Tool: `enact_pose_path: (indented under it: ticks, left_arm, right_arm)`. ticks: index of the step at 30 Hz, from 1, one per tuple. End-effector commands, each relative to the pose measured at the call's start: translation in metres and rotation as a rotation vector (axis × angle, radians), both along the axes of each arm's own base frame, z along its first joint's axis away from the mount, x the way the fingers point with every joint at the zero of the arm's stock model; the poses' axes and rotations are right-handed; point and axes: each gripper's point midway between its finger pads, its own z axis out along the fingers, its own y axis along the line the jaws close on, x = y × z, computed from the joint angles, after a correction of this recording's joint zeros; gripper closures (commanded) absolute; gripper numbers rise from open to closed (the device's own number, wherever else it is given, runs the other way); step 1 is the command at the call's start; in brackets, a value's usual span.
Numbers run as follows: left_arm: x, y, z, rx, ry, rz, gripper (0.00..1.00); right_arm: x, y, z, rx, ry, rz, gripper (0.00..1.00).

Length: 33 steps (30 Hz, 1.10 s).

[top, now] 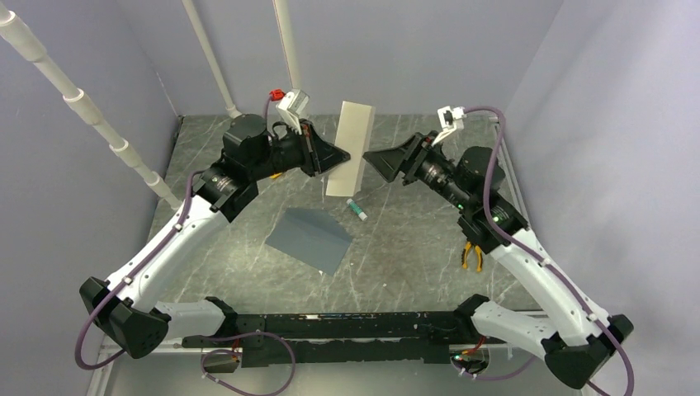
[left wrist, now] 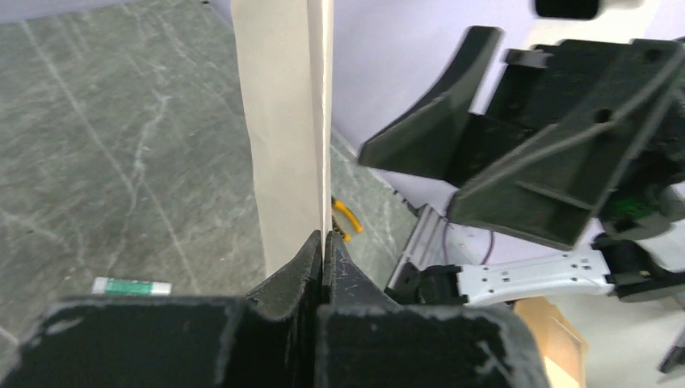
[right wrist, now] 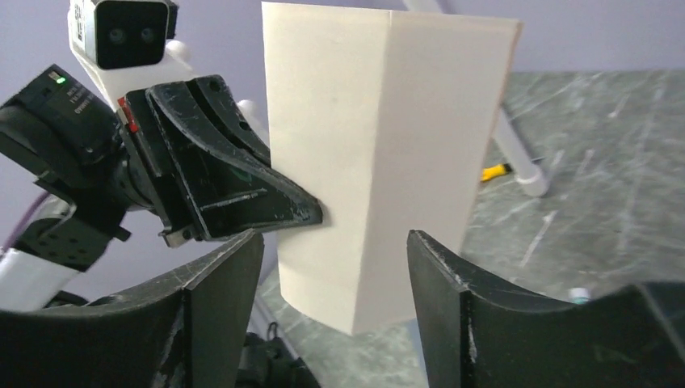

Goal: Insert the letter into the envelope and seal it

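Lit softly and evenly from overhead, leaving only faint, diffuse shadows on the table (top: 396, 247) at lower centre of the top view; sharp there throughout. Washed pale, without hard glare, on the letter (right wrist: 380, 162) at centre of the right wrist view. Blurred along the bottom of the left wrist view at the left gripper (left wrist: 323, 246), soft at right on the right gripper (left wrist: 412, 184).
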Motion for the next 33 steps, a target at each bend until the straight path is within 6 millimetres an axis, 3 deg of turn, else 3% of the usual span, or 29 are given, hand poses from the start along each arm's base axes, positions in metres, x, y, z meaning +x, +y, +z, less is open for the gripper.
enact_pose_path:
  ticks: [1,5,12,19,24,29,33]
  left_arm:
    - [-0.019,-0.008,0.028,-0.113,0.000,-0.095,0.98]
    - [-0.033,-0.010,0.036,-0.158,0.004,-0.157,0.98]
    - [-0.054,-0.007,0.050,-0.223,-0.028,-0.231,0.98]
    - [-0.064,-0.002,0.061,-0.249,-0.071,-0.242,0.97]
    - [-0.066,0.000,0.061,-0.246,-0.077,-0.245,0.97]
    - [-0.066,-0.003,0.058,-0.245,-0.063,-0.257,0.98]
    - [-0.066,-0.003,0.057,-0.242,-0.059,-0.262,0.97]
  right_arm:
    - [-0.013,0.021,0.047,0.187,-0.043,0.146,0.34]
    - [-0.013,0.029,0.044,0.217,-0.026,0.190,0.39]
    - [-0.021,0.033,0.046,0.264,-0.029,0.243,0.40]
    - [-0.030,0.033,0.047,0.302,-0.062,0.284,0.25]
    - [-0.040,0.032,0.055,0.322,-0.100,0.322,0.23]
    - [-0.059,0.035,0.074,0.373,-0.171,0.436,0.31]
    - [-0.063,0.036,0.079,0.381,-0.184,0.461,0.42]
